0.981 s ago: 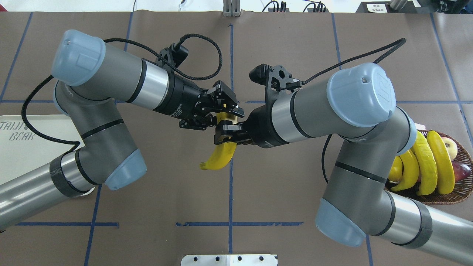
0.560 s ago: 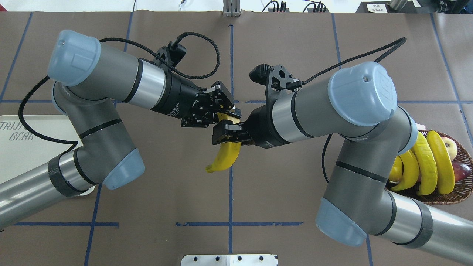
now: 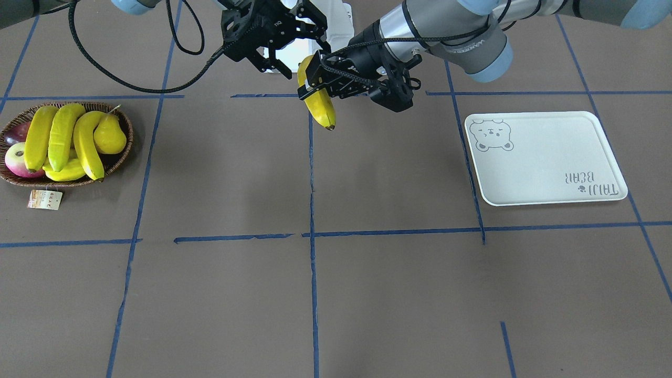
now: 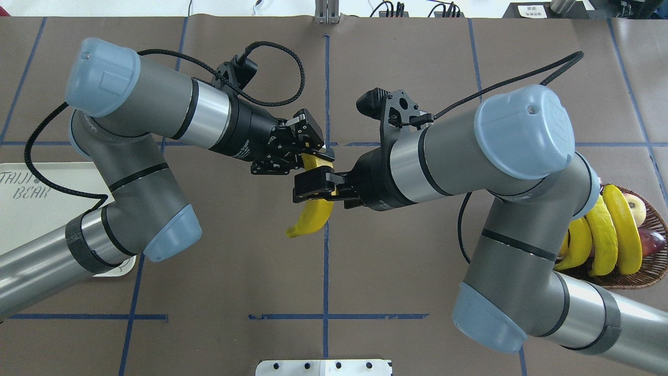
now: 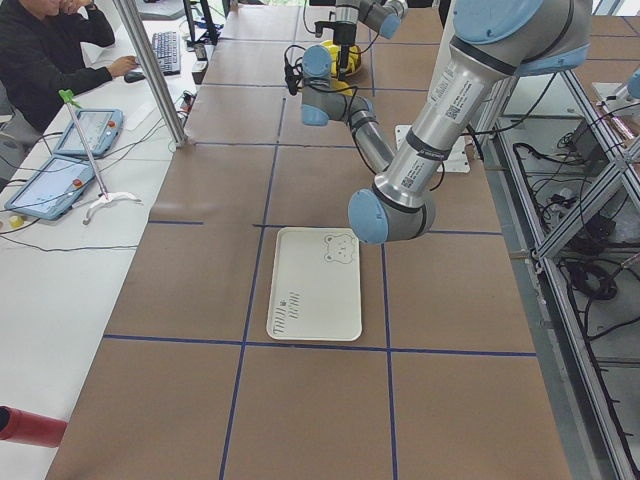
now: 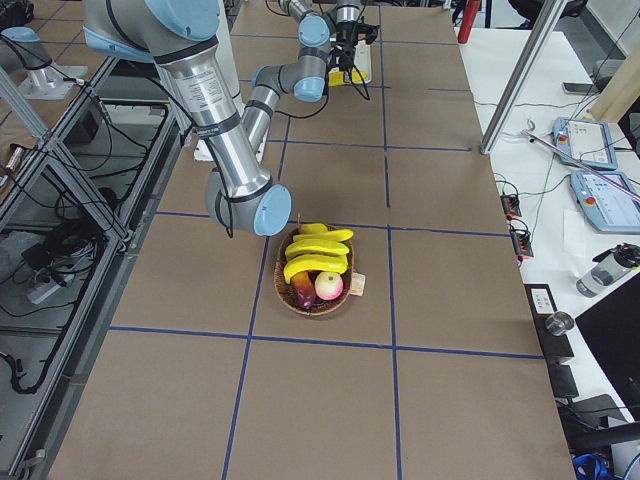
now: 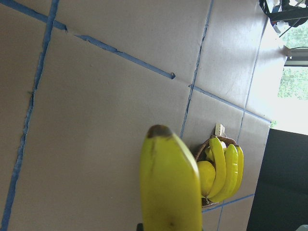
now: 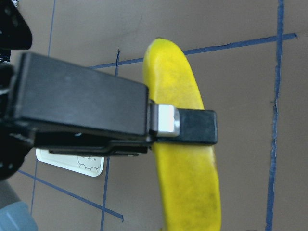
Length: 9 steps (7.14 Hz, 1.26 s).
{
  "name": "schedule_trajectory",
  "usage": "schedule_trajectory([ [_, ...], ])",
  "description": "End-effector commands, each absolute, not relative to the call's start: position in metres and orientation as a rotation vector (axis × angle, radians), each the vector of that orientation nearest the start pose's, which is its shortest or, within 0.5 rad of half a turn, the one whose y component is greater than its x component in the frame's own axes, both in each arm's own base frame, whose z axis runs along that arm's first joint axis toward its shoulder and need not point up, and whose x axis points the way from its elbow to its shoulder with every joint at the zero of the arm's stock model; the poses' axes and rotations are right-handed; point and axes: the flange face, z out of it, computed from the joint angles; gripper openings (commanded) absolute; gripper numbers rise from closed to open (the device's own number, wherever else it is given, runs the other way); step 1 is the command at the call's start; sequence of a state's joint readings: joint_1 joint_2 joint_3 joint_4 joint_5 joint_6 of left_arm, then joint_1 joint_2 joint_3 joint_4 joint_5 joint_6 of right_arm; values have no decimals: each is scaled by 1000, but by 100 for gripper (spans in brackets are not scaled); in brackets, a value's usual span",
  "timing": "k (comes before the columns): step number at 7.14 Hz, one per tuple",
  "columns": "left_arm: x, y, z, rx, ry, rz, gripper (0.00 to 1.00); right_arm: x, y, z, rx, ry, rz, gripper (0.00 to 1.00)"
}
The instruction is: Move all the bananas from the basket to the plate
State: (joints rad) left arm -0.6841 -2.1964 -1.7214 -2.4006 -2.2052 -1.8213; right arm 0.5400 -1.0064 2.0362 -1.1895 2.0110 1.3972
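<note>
One yellow banana hangs above the table's middle, dark tip down; it also shows in the overhead view. My left gripper is shut on its upper part. One of its fingers crosses the banana in the right wrist view. My right gripper is open, jaws spread by the banana's top end. Three bananas lie in the wicker basket. The off-white bear plate is bare.
The basket also holds a dark red fruit, a pear and an apple; its paper tag lies in front. A metal base plate sits at the robot's edge. An operator sits beside the table.
My left gripper's fingers have closed on the banana's upper part. My right arm has shifted slightly right and its jaws have spread. The banana has stayed almost in place.
</note>
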Motion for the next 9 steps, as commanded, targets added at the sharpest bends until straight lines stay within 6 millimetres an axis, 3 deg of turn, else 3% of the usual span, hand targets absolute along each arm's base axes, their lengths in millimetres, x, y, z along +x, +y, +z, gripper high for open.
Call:
schedule_trajectory([
  [1,431,-460,159,-166,1465,-329,0,-377,-357,92,165,-1406,27,100],
  [2,407,-481,190,-162,1386,-408,0,-356,-364,92,168,-1375,64,100],
  [3,369,-501,234,-115,1327,-426,0,-341,-374,97,182,-1357,96,100],
  [4,337,-502,289,-32,1261,-369,0,-330,-387,109,195,-1332,126,100],
  [5,302,-493,360,-26,1172,-372,0,-326,-394,129,188,-1295,150,100],
  [6,255,-492,414,19,1100,-369,0,-316,-406,147,184,-1255,191,100],
  [7,208,-475,479,54,1006,-338,0,-309,-415,162,168,-1195,225,100],
  [8,181,-457,526,82,935,-252,0,-308,-417,168,163,-1171,228,100],
  [9,172,-447,560,60,887,-228,0,-307,-420,184,152,-1144,237,100],
])
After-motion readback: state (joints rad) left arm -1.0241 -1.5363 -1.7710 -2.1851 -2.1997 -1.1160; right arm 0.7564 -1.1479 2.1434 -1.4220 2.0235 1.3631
